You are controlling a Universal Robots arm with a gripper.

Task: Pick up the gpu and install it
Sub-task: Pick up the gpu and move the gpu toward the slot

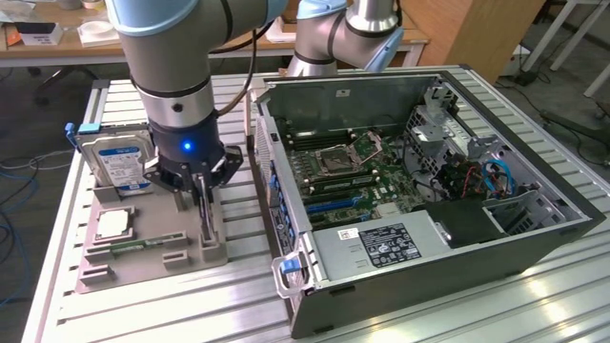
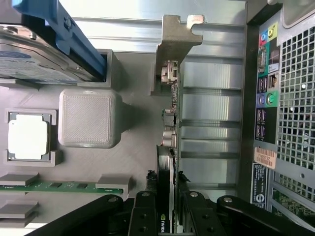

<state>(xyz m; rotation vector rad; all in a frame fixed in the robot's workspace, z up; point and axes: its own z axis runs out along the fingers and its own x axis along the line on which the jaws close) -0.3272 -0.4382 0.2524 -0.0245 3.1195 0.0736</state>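
GPU (image 2: 170, 129) stands on edge in a slot of the grey holder tray (image 1: 143, 251), and I see its silver bracket (image 2: 176, 42) at the end farthest from the gripper (image 2: 167, 197). The gripper is straight above the card and clamped on it, with one finger (image 2: 145, 209) pressed to each face and no gap showing. On one side of the gripper, the rear wall of the open computer case (image 1: 433, 236) rises close by, with a narrow strip of ribbed bench (image 2: 211, 105) between card and wall. On the other side there is more room: a raised grey block (image 2: 89, 118) sits near, then the CPU chip (image 2: 28, 136) and the hard drive (image 1: 116, 164) beyond it. A memory stick (image 2: 59, 186) stands on edge in the tray, just beside the fingers.
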